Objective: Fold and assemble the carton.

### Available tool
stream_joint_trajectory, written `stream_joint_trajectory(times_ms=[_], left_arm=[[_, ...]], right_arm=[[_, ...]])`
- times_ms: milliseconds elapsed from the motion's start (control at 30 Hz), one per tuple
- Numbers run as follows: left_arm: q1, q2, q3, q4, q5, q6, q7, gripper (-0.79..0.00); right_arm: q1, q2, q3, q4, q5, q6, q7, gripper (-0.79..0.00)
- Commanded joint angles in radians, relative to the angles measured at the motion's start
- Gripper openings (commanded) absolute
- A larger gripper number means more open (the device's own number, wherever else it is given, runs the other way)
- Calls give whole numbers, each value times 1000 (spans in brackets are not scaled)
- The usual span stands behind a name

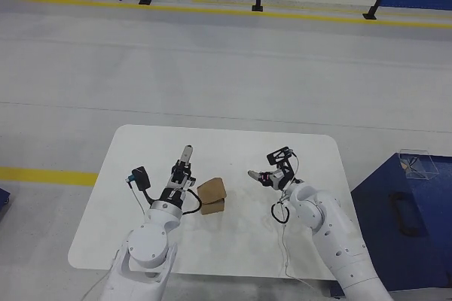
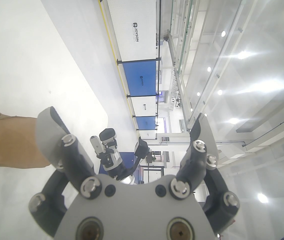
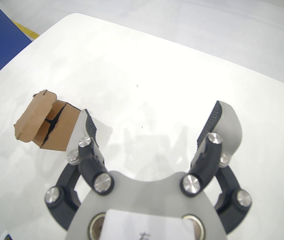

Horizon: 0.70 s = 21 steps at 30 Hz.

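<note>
Looking down on a brown carton (image 1: 212,197) lying near the middle of the white table (image 1: 301,248), at about 12 o'clock from the robot, resting free on the tabletop with nothing gripping it. Finding it only partly folded. Showing, in the right wrist view, one broad flap tilting up and away from the open end, inner flaps lying folded in, and a dark jagged seam running between them.

Taking 12 o'clock as straight away from the robot across the table. Holding the left gripper (image 2: 126,117) at about 11 o'clock from the carton and pointing it toward 12 o'clock. Spreading its jaws wide apart, clasping nothing. Sitting close to the carton, with the cardboard showing just past one jaw in the left wrist view; held above it, not touching it.

Holding the right gripper (image 3: 154,108) at about 2 o'clock from the carton, well apart from it, over bare tabletop. Spreading those jaws wide as well, with nothing between them. Catching the carton partly behind one jaw in the right wrist view.

Noting a blue cabinet (image 1: 414,218) standing off the table at 3 o'clock, bearing a clear box (image 1: 416,162) on its top, and a yellow floor line (image 1: 38,175) running off at 9 o'clock.
</note>
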Motion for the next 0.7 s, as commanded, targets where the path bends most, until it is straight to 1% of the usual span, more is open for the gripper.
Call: stream_joint_trajectory(times_ms=[0, 100, 167, 200, 267, 300, 333, 367, 433, 500, 533, 600, 633, 667], left_arm=[[0, 0, 0, 0, 0, 0, 0, 0], [0, 0, 0, 0, 0, 0, 0, 0], [-1, 1, 0, 2, 7, 1, -5, 0], [-13, 7, -3, 9, 60, 4, -37, 0], [-48, 24, -11, 26, 247, 24, -122, 0], [-66, 34, -9, 30, 346, 29, -172, 0], [-79, 41, -11, 32, 413, 28, -222, 0], [-89, 48, -18, 41, 464, 47, -275, 0], [-114, 60, -24, 49, 536, 93, -413, 0], [-136, 76, -9, 67, 686, 103, -560, 0], [-140, 82, -5, 69, 728, 100, -619, 0], [-149, 87, -10, 78, 726, 129, -730, 0], [-153, 88, -11, 82, 717, 133, -757, 0], [-153, 88, -11, 82, 717, 133, -757, 0]], right_arm=[[0, 0, 0, 0, 0, 0, 0, 0], [-2, 0, 1, 0, 2, 5, -2, 0], [2, -5, -5, 6, 35, 29, 11, 0], [13, -10, -17, 19, 81, -4, 40, 0], [57, -17, -39, 69, 142, -66, 108, 0], [81, -22, -54, 95, 146, -66, 121, 0], [102, -28, -74, 121, 143, -62, 125, 0], [121, -35, -96, 147, 152, -65, 131, 0], [157, -50, -134, 198, 176, -76, 130, 0], [186, -64, -169, 248, 191, -92, 120, 0], [200, -71, -183, 273, 198, -99, 113, 0], [226, -84, -211, 321, 210, -109, 106, 0], [238, -91, -223, 345, 220, -116, 105, 0], [247, -95, -232, 362, 220, -116, 105, 0]])
